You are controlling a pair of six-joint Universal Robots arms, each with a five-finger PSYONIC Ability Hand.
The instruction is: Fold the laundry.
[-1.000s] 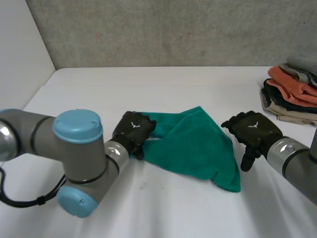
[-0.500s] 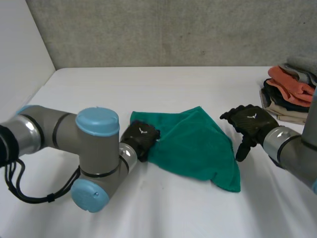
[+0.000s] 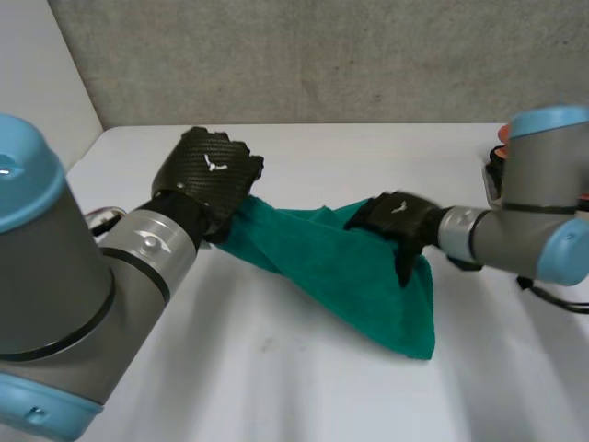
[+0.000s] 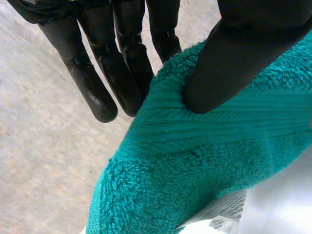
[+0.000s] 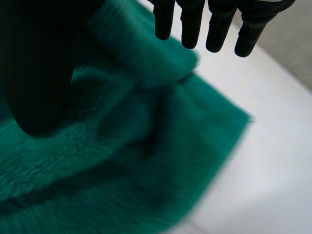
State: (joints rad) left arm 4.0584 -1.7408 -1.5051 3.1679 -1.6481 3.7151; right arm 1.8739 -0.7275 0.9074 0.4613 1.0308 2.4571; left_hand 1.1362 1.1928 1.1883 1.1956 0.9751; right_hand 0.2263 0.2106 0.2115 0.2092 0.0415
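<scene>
A green towel [image 3: 342,273] lies crumpled mid-table, its left corner raised off the surface. My left hand [image 3: 208,175] holds that corner up at the left. In the left wrist view the thumb [image 4: 234,53] presses the towel [image 4: 195,161] against the fingers [image 4: 122,73], a white label [image 4: 225,209] hanging at the hem. My right hand [image 3: 396,221] rests low over the towel's far right part, fingers straight. In the right wrist view its fingers [image 5: 191,24] reach past the towel [image 5: 122,161] lying under the palm.
A pile of folded clothes [image 3: 502,136] sits at the table's far right edge, mostly behind my right arm [image 3: 515,235]. My left arm [image 3: 55,304] fills the near left. A grey wall closes the back of the white table [image 3: 368,147].
My left hand closed on the towel's left corner and lifted it up and to the back left. My right hand swung left from beside the towel onto it.
</scene>
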